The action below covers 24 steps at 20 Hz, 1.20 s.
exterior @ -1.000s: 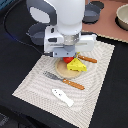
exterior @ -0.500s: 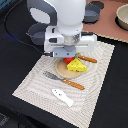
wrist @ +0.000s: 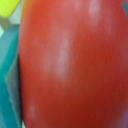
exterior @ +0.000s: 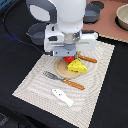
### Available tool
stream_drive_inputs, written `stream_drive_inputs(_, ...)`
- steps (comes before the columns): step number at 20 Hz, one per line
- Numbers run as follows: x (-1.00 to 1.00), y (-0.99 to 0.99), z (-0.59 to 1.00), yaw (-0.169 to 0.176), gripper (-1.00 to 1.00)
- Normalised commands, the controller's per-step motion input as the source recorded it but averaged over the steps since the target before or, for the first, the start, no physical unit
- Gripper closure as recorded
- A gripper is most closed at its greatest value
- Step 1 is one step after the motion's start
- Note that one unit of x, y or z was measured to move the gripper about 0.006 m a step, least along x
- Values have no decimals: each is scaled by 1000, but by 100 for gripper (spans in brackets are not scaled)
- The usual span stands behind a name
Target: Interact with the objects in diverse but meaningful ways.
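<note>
1. Judging from both views, a grasp at the red tomato [wrist: 70,65] is taken to be the step in hand — it fills the wrist view.
2. The tomato [exterior: 69,59] is located on the tan plate [exterior: 61,71], touching the yellow cheese wedge [exterior: 78,67].
3. The gripper [exterior: 68,54] is positioned directly over it; the jaws have closed partway, most likely on the tomato.
4. A confirmed grip is called for before any lift — the cheese is likely to be nudged.
</note>
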Motion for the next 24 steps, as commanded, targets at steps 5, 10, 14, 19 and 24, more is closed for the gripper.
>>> stream_drive_inputs(5, -439, -215, -139, 33, 100)
stream_drive_inputs(10, -603, -48, 611, 0, 100)
stream_drive_inputs(14, -589, 0, 829, 0, 100)
stream_drive_inputs(19, -547, 0, 841, 0, 100)
stream_drive_inputs(24, -536, -112, 715, 26, 100)
